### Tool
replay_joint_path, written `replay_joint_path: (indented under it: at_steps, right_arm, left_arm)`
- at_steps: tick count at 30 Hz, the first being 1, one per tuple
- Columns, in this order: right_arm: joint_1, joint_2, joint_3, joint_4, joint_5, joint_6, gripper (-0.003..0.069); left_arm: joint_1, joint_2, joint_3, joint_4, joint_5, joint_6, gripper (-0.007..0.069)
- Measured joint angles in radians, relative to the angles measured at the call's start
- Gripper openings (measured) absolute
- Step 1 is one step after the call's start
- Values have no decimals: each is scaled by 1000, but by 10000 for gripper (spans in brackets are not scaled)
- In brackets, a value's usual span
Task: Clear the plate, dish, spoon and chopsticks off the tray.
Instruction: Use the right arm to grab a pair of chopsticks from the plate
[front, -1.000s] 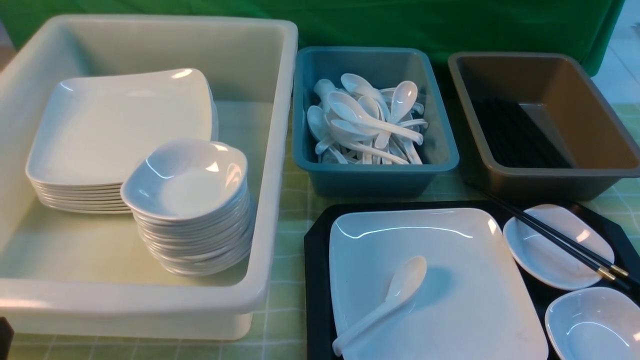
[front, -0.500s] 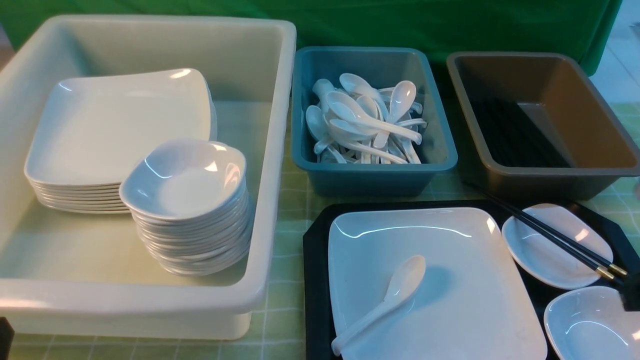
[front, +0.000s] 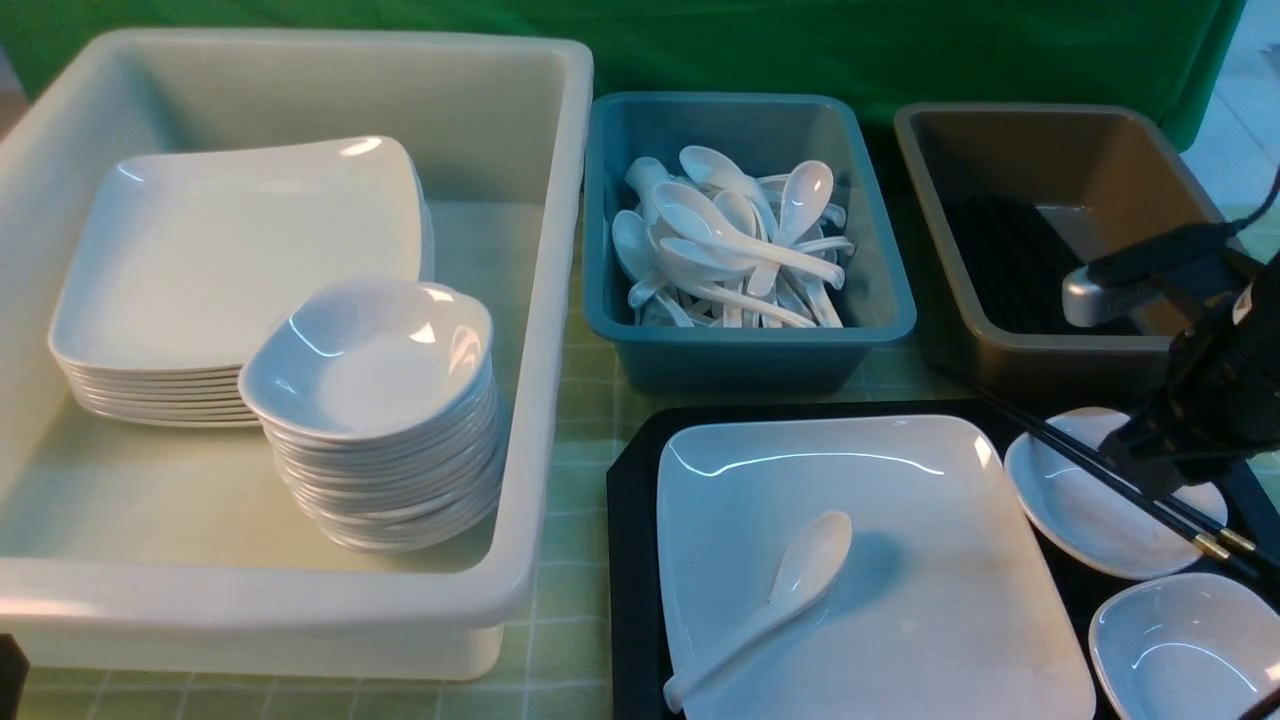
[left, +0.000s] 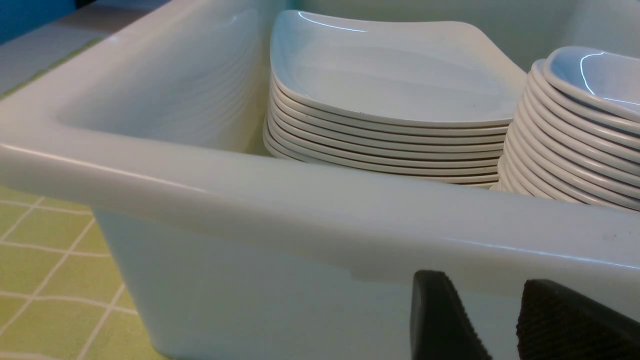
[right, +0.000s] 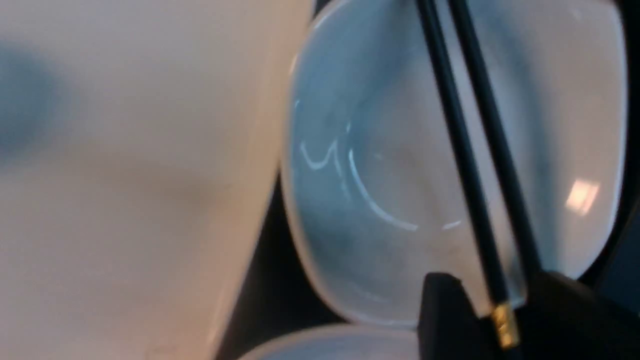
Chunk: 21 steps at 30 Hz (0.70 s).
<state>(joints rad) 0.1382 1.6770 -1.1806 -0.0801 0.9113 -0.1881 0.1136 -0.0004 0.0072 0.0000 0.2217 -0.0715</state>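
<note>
1. The big white tub (front: 300, 600) fills my left side. It holds a stack of square plates (front: 240, 250) and, nearer me, a stack of small dishes (front: 380, 400).
2. The black tray (front: 630, 560) sits near right, in front of the two bins.
3. The plate (front: 900, 600) lies flat on the tray's left part and covers most of it.
4. Behind the tray, the teal bin (front: 740, 365) is full of white spoons, and the brown bin (front: 1050, 365) stands to its right.
5. Two small dishes sit on the tray right of the plate, a far dish (front: 1080, 520) and a near dish (front: 1180, 650).
6. The spoon (front: 780, 600) lies on the plate, with its handle reaching the plate's near edge.
7. The chopsticks (front: 1060, 442) lie side by side across the far dish, their thin tips towards the brown bin.
8. The right gripper (front: 1150, 475) is down over their gold-banded ends. My wrist view shows its fingers (right: 445, 310) apart, still above the pair and not clamping it.
9. The left gripper (left: 500, 325) faces the tub's outer wall, fingers (left: 440, 325) apart and holding nothing.
</note>
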Motion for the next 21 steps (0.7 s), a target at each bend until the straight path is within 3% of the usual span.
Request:
replay_joint_path:
  at_steps: [3, 7, 17, 19, 21]
  right_arm:
    - [0, 75, -46, -48, 5, -52, 381]
    - [0, 128, -50, -63, 2, -92, 411]
    - [0, 192, -51, -68, -48, -130, 412]
    - [0, 198, -51, -69, -47, -145, 386]
    - [0, 203, -51, -70, -37, -149, 300]
  left_arm:
    - [0, 0, 0, 0, 0, 0, 224]
    - [0, 0, 0, 0, 0, 0, 224]
    - [0, 0, 0, 0, 0, 0, 224]
    - [0, 0, 0, 0, 0, 0, 224]
    - [0, 0, 0, 0, 0, 0, 224]
